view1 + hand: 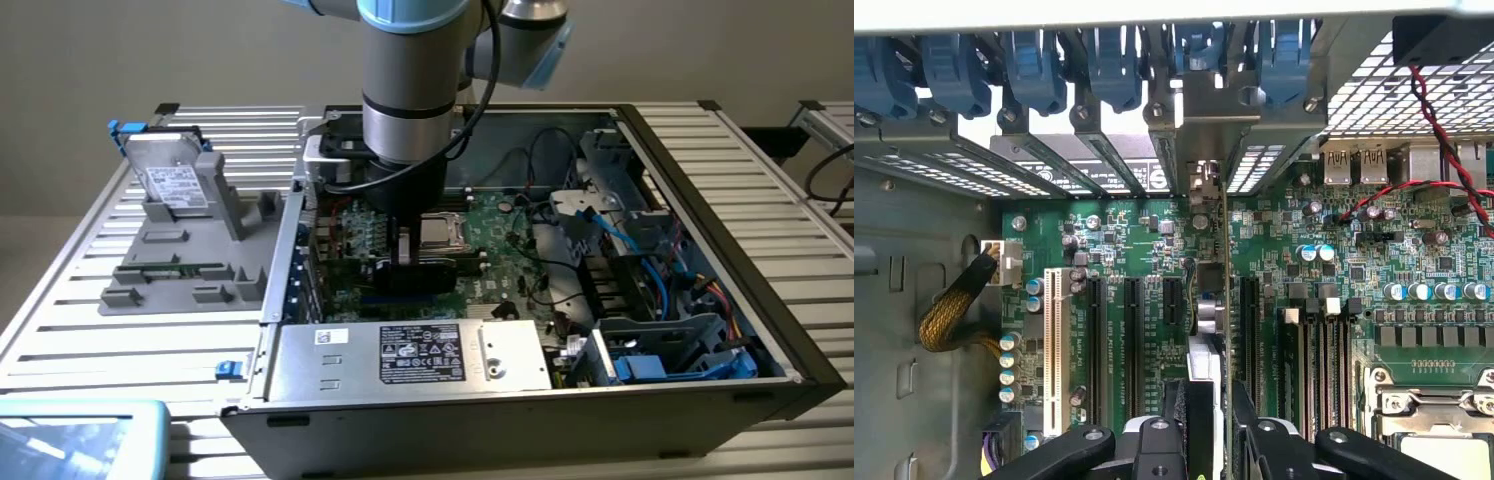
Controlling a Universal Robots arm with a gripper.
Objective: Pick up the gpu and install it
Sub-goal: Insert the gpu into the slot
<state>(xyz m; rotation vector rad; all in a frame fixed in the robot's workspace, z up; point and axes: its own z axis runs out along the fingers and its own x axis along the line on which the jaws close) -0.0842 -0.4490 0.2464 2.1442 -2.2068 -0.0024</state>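
Nearest me, my gripper (1212, 425) is narrowed onto the gpu (1206, 312). It carries the card edge-on inside the computer case (747, 250), low over the motherboard (1294, 290). I judge this lines its lower edge with a slot and its bracket with the rear openings.

A plain beige-grey wall (160, 50) runs across the exterior view from ten to two o'clock, bare and evenly lit. Below it, a work table (94, 340) of silver slatted aluminium profiles fills the middle and spreads toward seven o'clock. At nine o'clock a strip of pale floor (30, 255) shows beside it. At two o'clock a second slatted table (834, 118) stands apart from the first. The light is soft and the shadows faint.
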